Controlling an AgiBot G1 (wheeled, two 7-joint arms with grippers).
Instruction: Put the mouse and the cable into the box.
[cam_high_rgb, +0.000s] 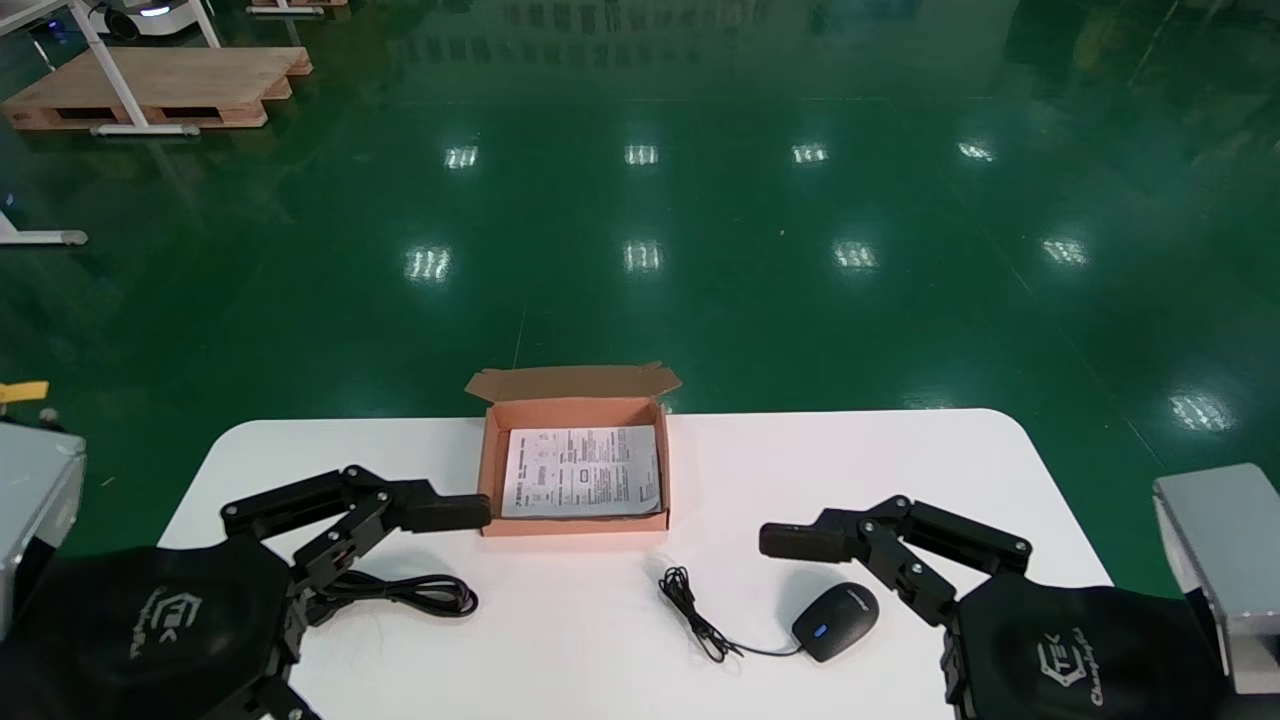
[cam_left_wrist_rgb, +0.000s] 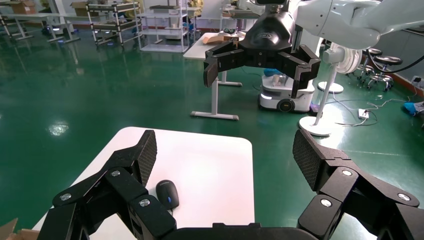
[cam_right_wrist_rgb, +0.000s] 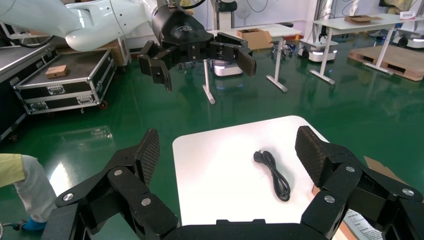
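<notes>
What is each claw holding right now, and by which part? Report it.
Nothing is held. The left claw and the right claw are both open and empty above the table; the black cable and the mouse lie free on it.

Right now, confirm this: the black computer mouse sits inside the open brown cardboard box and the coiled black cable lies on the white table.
No: the head view shows the black computer mouse on the white table, outside the open brown cardboard box, by the right gripper. The coiled black cable is on the table.
</notes>
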